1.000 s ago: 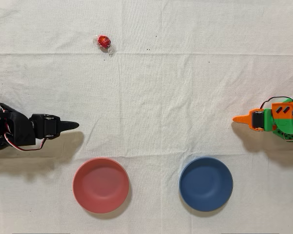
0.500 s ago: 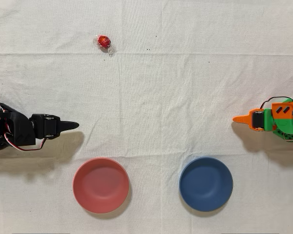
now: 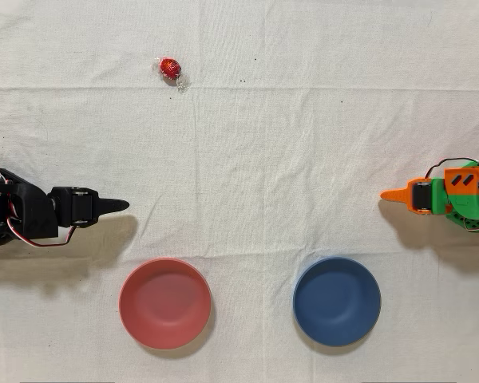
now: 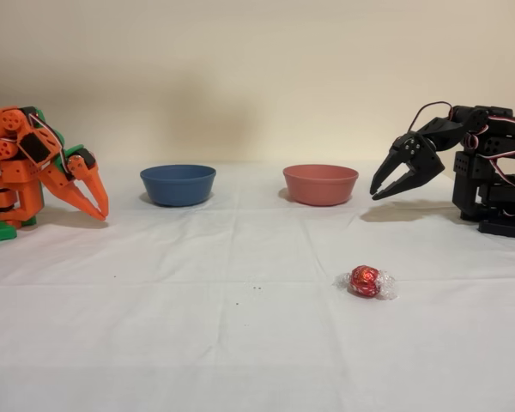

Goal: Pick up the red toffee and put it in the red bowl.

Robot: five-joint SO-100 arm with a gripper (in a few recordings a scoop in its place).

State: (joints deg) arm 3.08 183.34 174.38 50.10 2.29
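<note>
The toffee [image 3: 170, 69] [image 4: 366, 281] lies alone on the white cloth of the surface [image 3: 303, 144], near the far edge in the overhead view and well apart from both bowls. The red bowl [image 3: 165, 302] [image 4: 320, 184] and the blue bowl [image 3: 337, 301] [image 4: 178, 184] sit side by side along the opposite edge, both empty. The black arm's fingers [image 4: 388, 185] hang closed above the cloth at one end, grasping nothing, near the red bowl. The orange arm [image 4: 36, 167] stands idle at the other end.
</note>
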